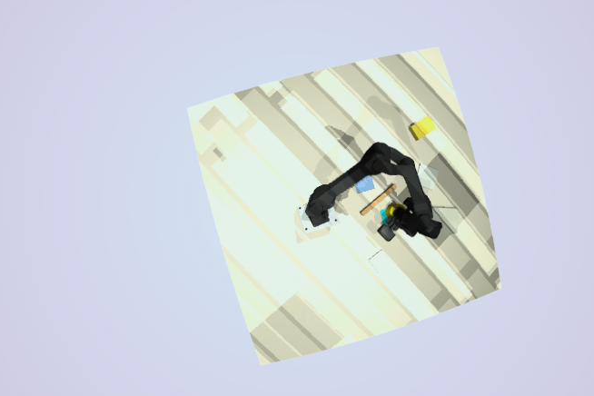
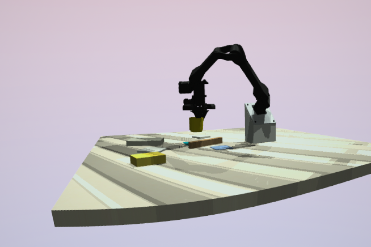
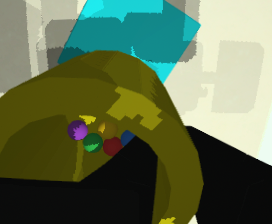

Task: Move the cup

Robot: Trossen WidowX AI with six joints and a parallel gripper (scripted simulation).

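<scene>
The yellow cup (image 1: 393, 210) (image 2: 195, 124) (image 3: 47, 90) hangs upright in the air. My gripper (image 2: 201, 116) is shut on its wall, one finger inside the cup. Several marbles lie in the cup, among them a purple marble (image 3: 77, 130), a green marble (image 3: 92, 143) and a red marble (image 3: 112, 146); the black finger partly hides a blue one. The cyan pad (image 1: 383, 216) (image 2: 185, 143) (image 3: 177, 31) lies below, partly covered by the cup and arm in the top view. The blue pad (image 1: 364, 184) (image 2: 220, 147) lies beside the wooden bar.
The wooden bar (image 1: 377, 200) (image 2: 205, 143) stands between the two pads, low beneath the cup's height. A yellow block (image 1: 422, 127) (image 2: 147, 158) lies farther off. A pale flat slab (image 1: 428, 176), a grey slab (image 2: 145, 142) and a small pale slab (image 2: 201, 136) also lie on the table.
</scene>
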